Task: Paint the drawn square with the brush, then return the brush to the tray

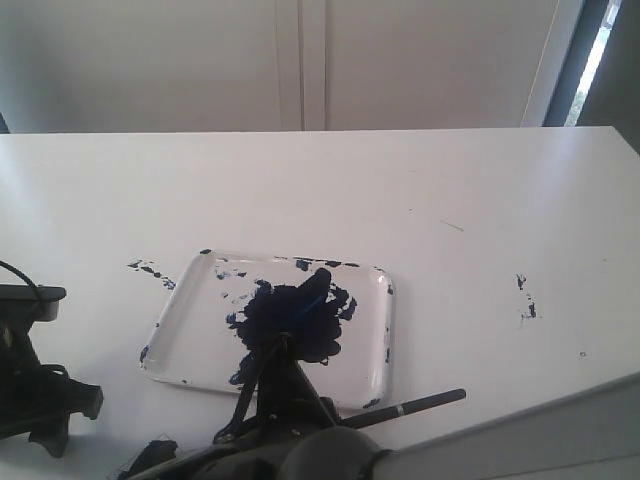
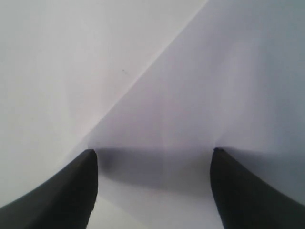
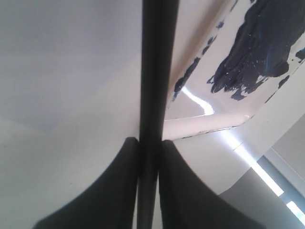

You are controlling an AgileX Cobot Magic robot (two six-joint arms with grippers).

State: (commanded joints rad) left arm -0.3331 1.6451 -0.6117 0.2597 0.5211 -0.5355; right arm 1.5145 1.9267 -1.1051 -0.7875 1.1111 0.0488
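Observation:
The white tray (image 1: 375, 345) lies at the middle front of the table, with a big dark blue blotch (image 1: 295, 320) inside it. My right gripper (image 3: 149, 140) is shut on the brush (image 3: 155, 71), a thin black stick running between its fingers and over the tray's paint-flecked rim (image 3: 190, 71). In the exterior view this gripper (image 1: 278, 360) stands over the tray's near edge, and the brush's black shaft (image 1: 420, 403) sticks out to its right. The brush tip is not clear to me. My left gripper (image 2: 153, 151) is open over bare white table. The drawn square does not show.
Dark blue paint specks (image 1: 525, 300) mark the table right of the tray, and more specks (image 1: 150, 268) lie at its far left corner. My left arm (image 1: 35, 395) rests at the front left. The table's front right edge (image 1: 560, 400) runs close by.

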